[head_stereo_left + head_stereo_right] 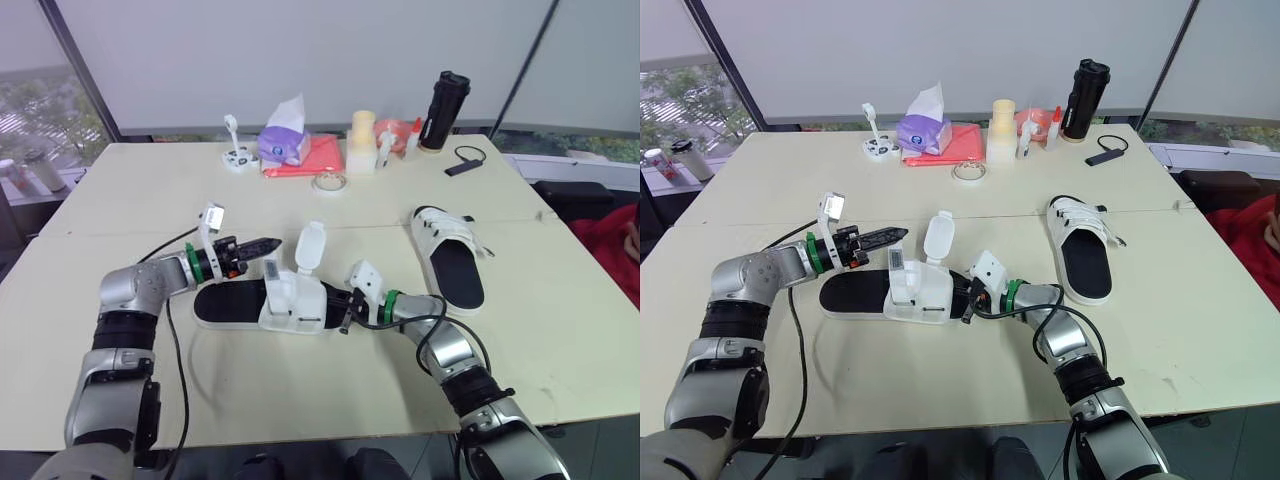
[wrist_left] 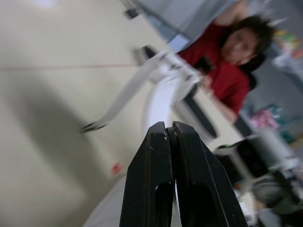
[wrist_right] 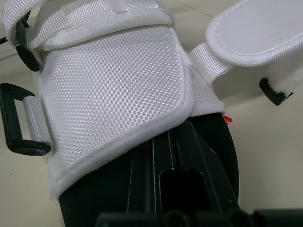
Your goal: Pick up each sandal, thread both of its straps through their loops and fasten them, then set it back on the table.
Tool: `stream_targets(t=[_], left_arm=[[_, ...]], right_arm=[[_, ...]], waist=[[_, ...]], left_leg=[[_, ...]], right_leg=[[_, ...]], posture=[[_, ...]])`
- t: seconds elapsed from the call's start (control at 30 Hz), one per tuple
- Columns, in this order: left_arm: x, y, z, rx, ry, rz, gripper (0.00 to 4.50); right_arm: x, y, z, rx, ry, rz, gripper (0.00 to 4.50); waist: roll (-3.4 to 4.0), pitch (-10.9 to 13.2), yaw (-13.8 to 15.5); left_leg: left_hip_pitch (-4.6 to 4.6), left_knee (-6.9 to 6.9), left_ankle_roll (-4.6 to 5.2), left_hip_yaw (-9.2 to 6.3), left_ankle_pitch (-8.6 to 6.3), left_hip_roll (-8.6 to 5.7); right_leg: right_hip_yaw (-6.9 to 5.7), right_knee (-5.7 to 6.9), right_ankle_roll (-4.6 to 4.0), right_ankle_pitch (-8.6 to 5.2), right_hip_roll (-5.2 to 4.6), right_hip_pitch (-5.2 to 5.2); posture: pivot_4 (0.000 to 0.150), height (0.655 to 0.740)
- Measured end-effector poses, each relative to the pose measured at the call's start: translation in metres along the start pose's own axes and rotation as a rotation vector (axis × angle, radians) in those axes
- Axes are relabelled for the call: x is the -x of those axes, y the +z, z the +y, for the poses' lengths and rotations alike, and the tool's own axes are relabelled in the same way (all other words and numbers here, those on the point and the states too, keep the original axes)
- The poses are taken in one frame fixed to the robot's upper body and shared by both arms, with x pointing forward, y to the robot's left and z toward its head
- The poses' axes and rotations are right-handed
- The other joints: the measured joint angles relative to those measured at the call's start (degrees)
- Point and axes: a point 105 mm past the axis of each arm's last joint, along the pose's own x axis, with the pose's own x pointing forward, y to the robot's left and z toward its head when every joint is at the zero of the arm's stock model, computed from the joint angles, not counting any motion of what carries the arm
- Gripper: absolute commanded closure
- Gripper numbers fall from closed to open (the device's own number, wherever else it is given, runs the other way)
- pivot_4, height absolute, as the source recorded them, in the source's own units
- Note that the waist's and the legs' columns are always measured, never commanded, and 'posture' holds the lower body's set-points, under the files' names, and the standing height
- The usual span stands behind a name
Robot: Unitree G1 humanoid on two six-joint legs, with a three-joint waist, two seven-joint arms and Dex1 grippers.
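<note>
Sandal [image 1: 290, 300], likely light, floppy-strapped: my right end effector [image 1: 343, 308] is shut over its stiff sole; left end effector [image 1: 268, 244] pressed together.

Right pincer [image 1: 345, 309] partly hidden under sandal [image 3: 113, 80] upper; person [image 2: 232, 61] blurred

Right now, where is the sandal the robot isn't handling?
In the head views, that sandal lies on the right half of the table, right of the other sandal, with the black cable beyond it.
</note>
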Motion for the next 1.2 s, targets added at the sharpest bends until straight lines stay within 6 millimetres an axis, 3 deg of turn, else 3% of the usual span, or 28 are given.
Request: stream_targets(t=[0.1, 0.23, 0.43, 0.57, 0.8, 1.2], left_arm=[[-0.009, 0.015, -0.020, -0.036, -0.083, -0.022, 4.41], [-0.013, 0.014, -0.021, -0.034, -0.083, -0.025, 4.41], [-0.015, 0.003, 0.010, -0.023, 0.032, -0.016, 4.41], [-0.012, -0.011, 0.036, 0.008, 0.117, 0.001, 4.41], [-0.019, -0.044, 0.064, -0.057, 0.210, 0.141, 4.41], [-0.024, -0.063, 0.071, -0.289, 0.183, 0.299, 4.41]], right_arm=[[-0.001, 0.000, 0.001, -0.002, 0.000, -0.002, 4.50], [-0.001, 0.000, 0.001, -0.002, 0.000, -0.002, 4.50], [-0.001, 0.000, 0.001, -0.004, -0.006, -0.003, 4.50], [0.000, -0.002, 0.003, -0.006, -0.011, -0.004, 4.50], [0.000, -0.001, 0.004, -0.008, -0.013, -0.002, 4.50], [0.000, -0.006, 0.006, -0.016, -0.018, 0.026, 4.50]], waist=[[0.01, 0.00, 0.00], [0.00, 0.00, 0.05], [0.00, 0.00, 0.07], [0.00, 0.00, 0.16], [-0.02, -0.02, 0.24], [0.11, -0.95, 0.32]], left_leg=[[0.01, 0.00, -0.01, 0.00, 0.00, 0.00], [0.00, 0.01, -0.02, 0.00, 0.01, 0.00], [0.01, 0.08, -0.02, 0.00, 0.01, -0.01], [-0.04, 0.09, -0.02, 0.00, 0.01, -0.01], [-0.03, 0.11, -0.01, 0.00, 0.01, -0.03], [0.28, 0.22, 0.02, -0.08, 0.00, -0.04]], right_leg=[[0.00, 0.00, 0.01, 0.00, 0.00, 0.02], [0.01, 0.02, 0.01, 0.00, 0.02, 0.00], [0.00, 0.02, 0.02, 0.01, 0.06, 0.02], [-0.01, 0.02, 0.03, 0.01, 0.07, 0.00], [-0.03, 0.01, 0.03, 0.01, 0.13, 0.03], [-0.08, -0.01, 0.09, -0.03, 0.19, 0.48]], posture=[[0.150, 0.7400], [0.150, 0.7400], [0.150, 0.7400], [0.150, 0.7400], [0.150, 0.7400], [0.150, 0.7400]])
